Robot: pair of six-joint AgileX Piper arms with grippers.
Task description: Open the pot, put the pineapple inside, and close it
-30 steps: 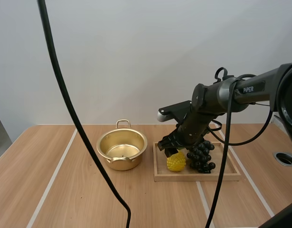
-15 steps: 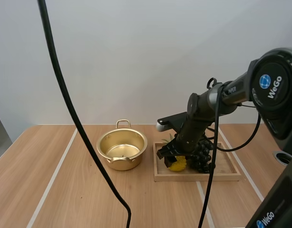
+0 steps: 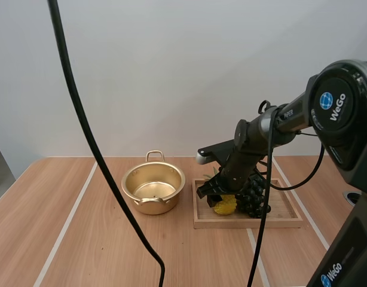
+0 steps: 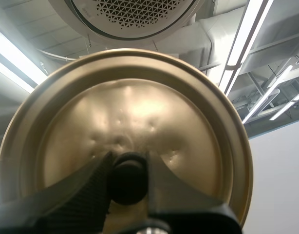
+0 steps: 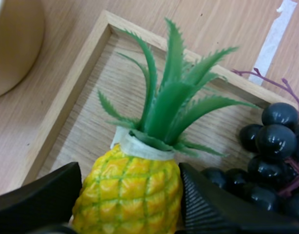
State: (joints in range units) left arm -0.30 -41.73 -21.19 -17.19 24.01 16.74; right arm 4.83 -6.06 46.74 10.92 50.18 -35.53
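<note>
Both clenched: left pincer (image 4: 128, 158) on knob (image 4: 127, 179) of brassy lid (image 4: 140, 109), right pincer (image 5: 131, 171) (ribbed) on bumpy pineapple (image 5: 126, 197).

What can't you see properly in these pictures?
Pineapple: in the high view the right gripper covers its top; in the right wrist view its bottom is cut off by the edge.
Grapes: partly behind the right arm in the high view, cut off by the edge in the right wrist view.
Lid: in the left wrist view the left gripper, pinching its knob, hides the near rim.
</note>
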